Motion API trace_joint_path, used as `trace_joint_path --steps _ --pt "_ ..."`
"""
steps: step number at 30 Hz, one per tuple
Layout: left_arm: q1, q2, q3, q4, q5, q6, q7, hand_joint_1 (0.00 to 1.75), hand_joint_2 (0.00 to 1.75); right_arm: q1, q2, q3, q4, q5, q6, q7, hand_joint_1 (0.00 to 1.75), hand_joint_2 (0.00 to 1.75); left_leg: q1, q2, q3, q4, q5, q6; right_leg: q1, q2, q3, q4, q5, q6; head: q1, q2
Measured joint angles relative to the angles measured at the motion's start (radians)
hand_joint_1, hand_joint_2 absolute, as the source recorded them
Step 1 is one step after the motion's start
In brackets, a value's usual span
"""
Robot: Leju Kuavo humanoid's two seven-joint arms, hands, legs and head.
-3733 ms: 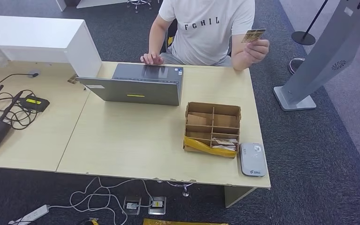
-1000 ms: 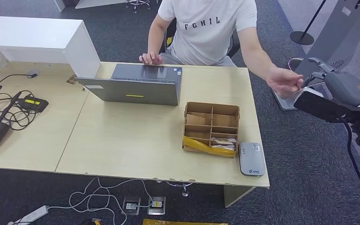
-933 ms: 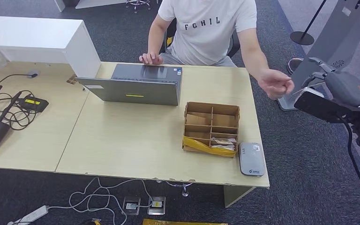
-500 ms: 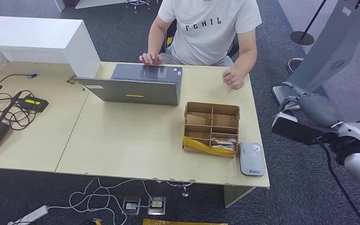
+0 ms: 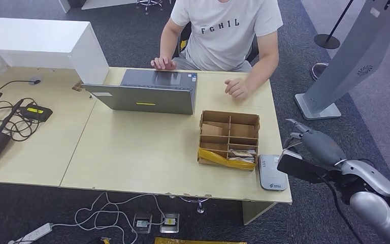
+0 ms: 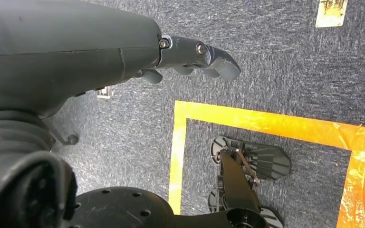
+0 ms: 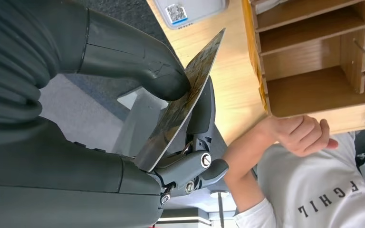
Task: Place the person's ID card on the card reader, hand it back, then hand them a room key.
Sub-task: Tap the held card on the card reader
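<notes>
My right hand (image 5: 312, 146) hovers just off the desk's right edge, beside the grey card reader (image 5: 273, 173) at the front right corner. In the right wrist view the thumb and fingers pinch the ID card (image 7: 185, 102), a thin card with a brownish print, held on edge beside the card reader (image 7: 190, 7). A person in a white T-shirt (image 5: 226, 30) sits at the far side, one hand (image 5: 237, 88) resting on the desk. My left hand (image 6: 190, 52) hangs over the floor, fingers extended, holding nothing.
A cardboard divider box (image 5: 229, 138) with pale cards in its front right compartment stands left of the reader. A grey laptop (image 5: 147, 91) sits mid-desk. A grey kiosk stand (image 5: 335, 76) rises right of the desk. Cables and black devices (image 5: 5, 122) lie at the left.
My right hand took the card from the person's outstretched hand, then came down and toward me to beside the card reader. The person's hand drew back onto the desk.
</notes>
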Motion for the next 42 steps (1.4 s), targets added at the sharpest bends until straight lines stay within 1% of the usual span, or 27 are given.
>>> trace_joint_path --steps 8,15,22,32,42 --pt "0.0 -0.001 0.0 0.0 -0.003 0.009 0.001 0.0 0.0 0.041 0.008 0.021 0.004 -0.016 -0.019 0.0 1.75 1.75 0.0 0.0 0.0 0.0 0.0 0.0 0.0 0.0 0.0 0.0 0.0 0.0 0.0 0.0" --pt "0.0 -0.002 0.0 0.0 0.002 0.025 0.012 0.0 0.0 0.056 0.028 0.047 0.043 -0.011 -0.059 -0.027 1.75 1.75 0.0 0.0 0.0 0.0 0.0 0.0 0.0 0.0 0.0 0.0 0.0 0.0 0.0 0.0" --pt "0.0 -0.004 -0.001 0.0 0.004 0.029 0.02 0.0 0.0 0.049 0.049 0.064 0.152 -0.006 -0.089 -0.076 1.75 1.75 0.0 0.0 0.0 0.0 0.0 0.0 0.0 0.0 0.0 0.0 0.0 0.0 0.0 0.0" --pt "0.0 -0.004 -0.001 0.0 -0.002 0.026 0.02 0.0 0.0 0.039 0.082 0.08 0.268 0.004 -0.115 -0.105 1.75 1.75 0.0 0.0 0.0 0.0 0.0 0.0 0.0 0.0 0.0 0.0 0.0 0.0 0.0 0.0" --pt "0.0 -0.004 -0.001 0.0 -0.002 0.023 0.02 0.0 0.0 0.001 0.129 0.106 0.403 0.002 -0.14 -0.151 1.75 1.75 0.0 0.0 0.0 0.0 0.0 0.0 0.0 0.0 0.0 0.0 0.0 0.0 0.0 0.0"
